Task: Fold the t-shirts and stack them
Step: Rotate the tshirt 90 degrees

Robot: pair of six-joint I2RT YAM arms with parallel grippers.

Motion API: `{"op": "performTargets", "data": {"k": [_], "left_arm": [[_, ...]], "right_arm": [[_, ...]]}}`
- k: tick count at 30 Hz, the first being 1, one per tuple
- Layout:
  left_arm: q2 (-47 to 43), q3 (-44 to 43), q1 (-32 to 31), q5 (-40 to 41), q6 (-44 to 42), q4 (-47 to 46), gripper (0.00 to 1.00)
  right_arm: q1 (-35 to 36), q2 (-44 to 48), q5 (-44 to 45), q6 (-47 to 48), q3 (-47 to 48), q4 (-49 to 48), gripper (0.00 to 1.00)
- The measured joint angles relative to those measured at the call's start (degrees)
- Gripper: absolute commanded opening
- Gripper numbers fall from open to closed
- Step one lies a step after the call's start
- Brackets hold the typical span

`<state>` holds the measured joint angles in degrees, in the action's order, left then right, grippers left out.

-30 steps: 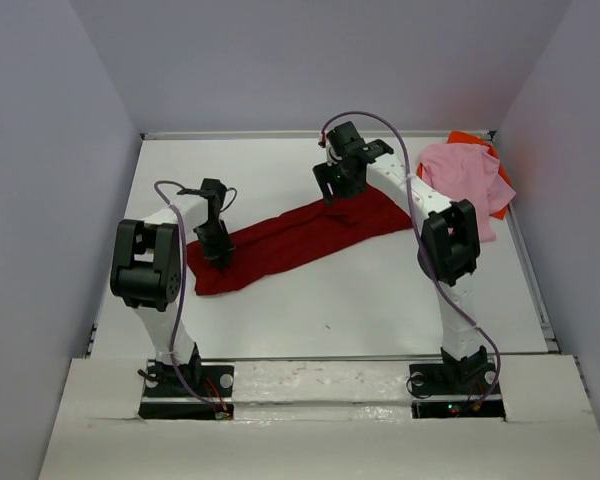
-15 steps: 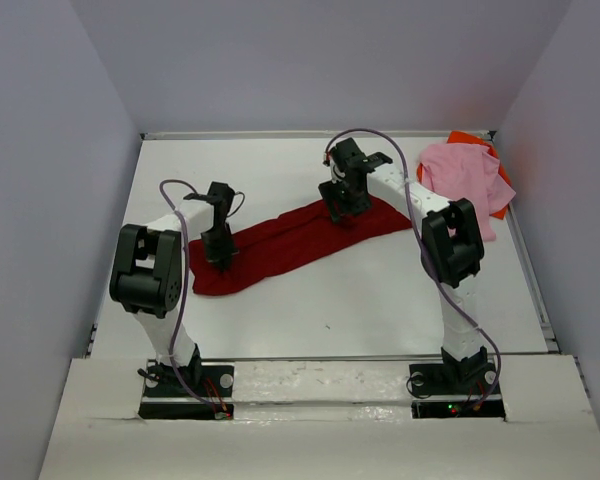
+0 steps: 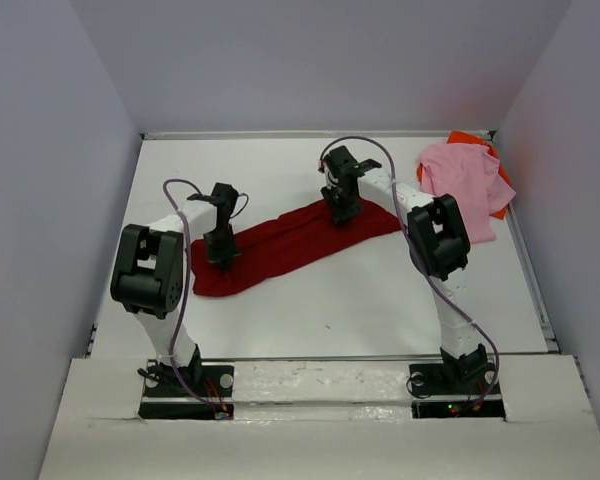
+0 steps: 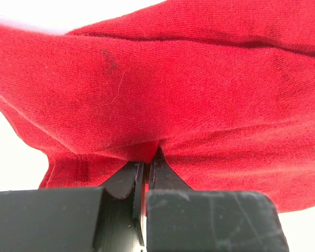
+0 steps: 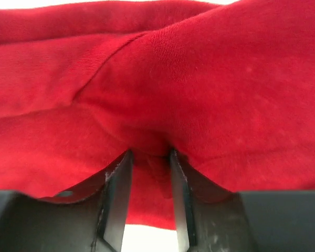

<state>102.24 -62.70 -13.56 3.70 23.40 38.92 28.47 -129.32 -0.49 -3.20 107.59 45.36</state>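
red shirt (image 3: 290, 240): lay as a long band mid-worktop (image 3: 360, 310), slanting from near left toward far right | left gripper (image 4: 147, 160): clamped tight on fold near left end | right gripper (image 5: 149, 157): part open around cloth at other end | pink shirt (image 3: 465, 178) over orange shirt (image 3: 465, 138): heaped in far-right corner | showed bare surface along near edge

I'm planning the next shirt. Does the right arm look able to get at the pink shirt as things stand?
Probably yes, once free: the pink shirt lies uncovered right of the right arm, nothing between them, but its jaws are part open on the dark red shirt.
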Motion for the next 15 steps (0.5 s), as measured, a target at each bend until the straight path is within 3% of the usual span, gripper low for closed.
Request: {"op": "performTargets", "data": {"k": [2,5,9,15], "left_arm": [[-0.09,0.00,-0.11,-0.02,0.00,0.11,0.03],[-0.61,0.46,-0.26,-0.72,0.00,0.28,0.03],[-1.29,1.42,-0.63,-2.19,0.04,0.81,0.03],[-1.16,1.53,-1.90,-3.80,0.07,2.71,0.04]], "right_arm": [[0.02,-0.90,0.02,0.28,0.24,-0.39,0.44],[0.00,-0.94,0.02,0.26,0.48,-1.01,0.58],[-0.11,-0.87,-0.63,-0.11,0.48,-1.01,0.67],[-0.74,0.11,-1.46,-0.74,0.72,0.92,0.72]]}}
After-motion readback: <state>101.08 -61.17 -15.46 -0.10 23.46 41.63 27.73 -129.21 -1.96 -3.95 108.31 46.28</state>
